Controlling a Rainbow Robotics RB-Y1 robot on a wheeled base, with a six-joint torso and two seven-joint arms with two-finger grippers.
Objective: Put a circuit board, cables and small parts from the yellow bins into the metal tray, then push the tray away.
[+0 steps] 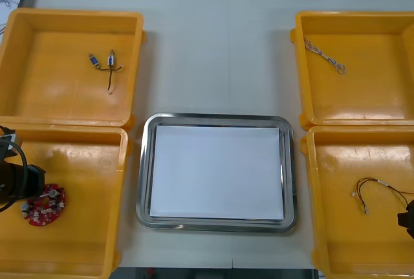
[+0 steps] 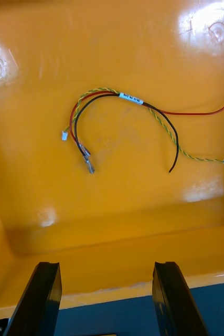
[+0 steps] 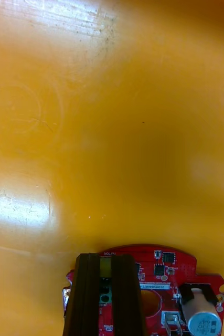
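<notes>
Two things for you: at the metal tray's (image 1: 143, 169) nine o'clock your left gripper (image 3: 106, 257) pinches the circuit board (image 3: 164, 273); at three o'clock your right gripper (image 2: 105, 268), fingers (image 2: 41, 294) spread, hangs near the red and yellow cable (image 2: 130, 98).

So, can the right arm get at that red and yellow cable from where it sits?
Probably yes: the right pincer is open at the yellow bin's edge, and the red and yellow cable lies alone on its floor, uncovered.

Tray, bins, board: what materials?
Metal tray: likely polished steel, mirror-bright rim; matte white inside, perhaps a liner. Yellow bins: glossy moulded plastic, by glare patches and scuffs. Circuit board, gripped by the left end effector: red-coated laminate, probably, with soldered components.
</notes>
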